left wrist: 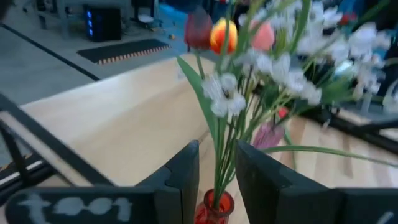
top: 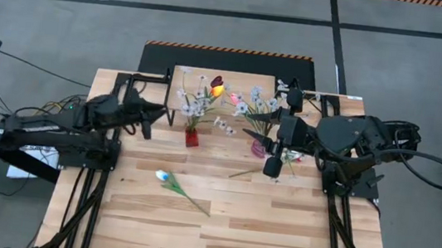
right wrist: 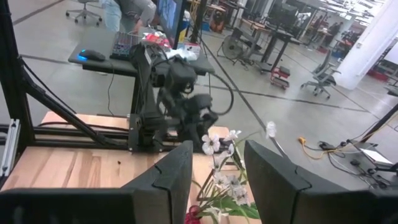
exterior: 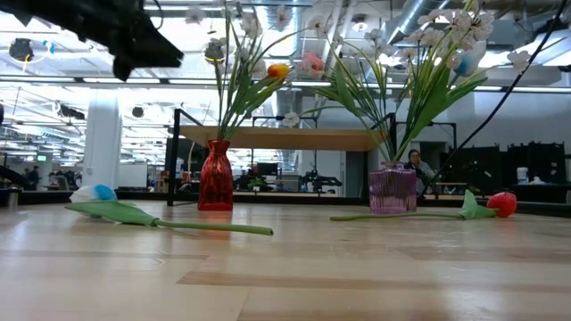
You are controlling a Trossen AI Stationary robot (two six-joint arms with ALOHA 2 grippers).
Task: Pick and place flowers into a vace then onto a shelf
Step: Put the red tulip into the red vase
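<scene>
My left gripper (top: 148, 121) sits up off the table just beside the red vase (top: 192, 137), jaws parted a little with nothing between them; the wrist camera shows the stems rising from the vase mouth in the gap ahead of the fingers (left wrist: 180, 180), not clamped. The right gripper (top: 273, 165) hangs next to the purple vase (top: 259, 148), jaws partly open, and I see nothing in them (though the overhead view is cluttered there, so I can't be fully sure).

Both vases stand on the table in front of the shelf (top: 186, 77), already stuffed with flowers. Two are still loose: a white and blue tulip (top: 163, 176) lying mid-table, and a red tulip (exterior: 501, 203) lying by the purple vase.

My worries: the vases are narrow and top-heavy, so a nudge from either arm could tip one over. Feeding another stem into a crowded mouth could also drag out flowers already seated. And lifting a vase to the shelf with a loose pinch risks it slipping.
</scene>
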